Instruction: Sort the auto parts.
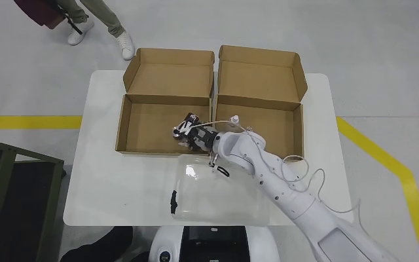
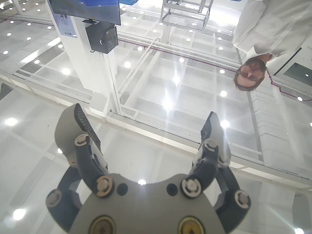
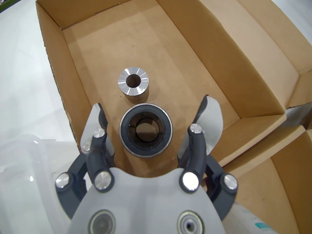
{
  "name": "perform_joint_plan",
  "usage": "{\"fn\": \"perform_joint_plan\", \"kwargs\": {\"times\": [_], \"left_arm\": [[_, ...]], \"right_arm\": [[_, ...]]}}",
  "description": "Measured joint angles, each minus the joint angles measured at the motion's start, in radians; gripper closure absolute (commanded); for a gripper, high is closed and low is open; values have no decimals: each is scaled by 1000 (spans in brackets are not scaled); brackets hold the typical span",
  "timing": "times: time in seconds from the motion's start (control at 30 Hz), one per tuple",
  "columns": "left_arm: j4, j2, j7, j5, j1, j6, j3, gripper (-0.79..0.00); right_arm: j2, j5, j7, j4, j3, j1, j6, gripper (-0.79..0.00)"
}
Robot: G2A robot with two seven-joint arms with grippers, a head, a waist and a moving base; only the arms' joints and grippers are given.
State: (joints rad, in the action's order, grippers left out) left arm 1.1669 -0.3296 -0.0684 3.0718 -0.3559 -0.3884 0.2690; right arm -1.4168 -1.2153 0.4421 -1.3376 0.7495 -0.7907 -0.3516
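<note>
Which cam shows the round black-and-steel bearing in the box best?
Right wrist view: the round black-and-steel bearing lies flat on the brown cardboard box floor, framed between the open right gripper fingers, hole facing the camera. Top view: the gripper covers it. Left wrist view faces the ceiling.

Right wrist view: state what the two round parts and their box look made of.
Small sleeve: bare metal, probably steel; bright machined face with radial glints. Larger ring: metal rim, matte black face, perhaps rubber. Box: brown cardboard, folded flaps.
</note>
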Motion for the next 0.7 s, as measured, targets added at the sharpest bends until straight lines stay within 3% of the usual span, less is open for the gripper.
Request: {"fn": "perform_joint_plan", "kwargs": {"times": [0.5,0.7], "left_arm": [[0,0,0,0,0,0,0,-785],[0,0,0,0,0,0,0,-785]], "right_arm": [[58,-68,-143,-359,196,-187,-42,-785],[93,-115,-302,-476,336,-335,-72,-785]]}}
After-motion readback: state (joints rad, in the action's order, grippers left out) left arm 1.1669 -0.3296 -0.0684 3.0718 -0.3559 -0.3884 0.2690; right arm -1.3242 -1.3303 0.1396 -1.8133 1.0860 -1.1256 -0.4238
